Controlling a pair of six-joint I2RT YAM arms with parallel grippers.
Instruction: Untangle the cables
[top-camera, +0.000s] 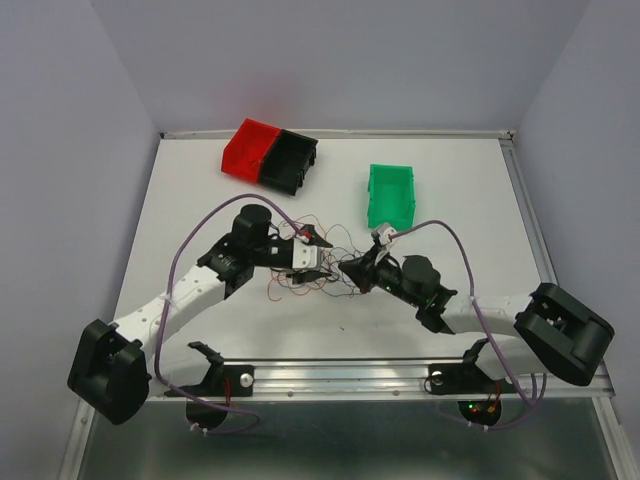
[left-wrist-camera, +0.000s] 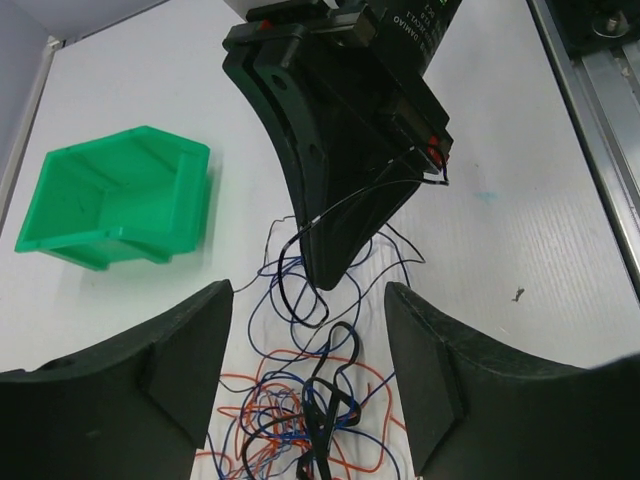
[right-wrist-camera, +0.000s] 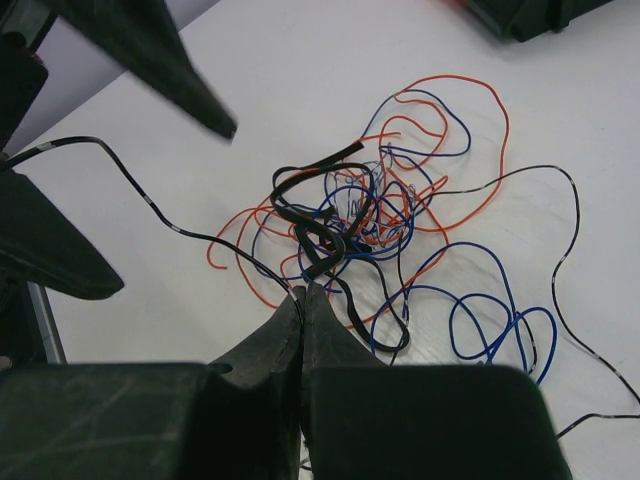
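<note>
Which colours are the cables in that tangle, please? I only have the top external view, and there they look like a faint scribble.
Observer: The cables are thin orange, blue and black strands, plus one wider flat black strand looped through the middle.
Operator: Thank you. Are the right fingers shut?
Observer: Yes, the right fingers are pressed together, with their tips at a thin black strand. I cannot tell whether they pinch it.
Operator: And the left ones?
Observer: The left fingers stand wide apart over the cables, gripping nothing.
</note>
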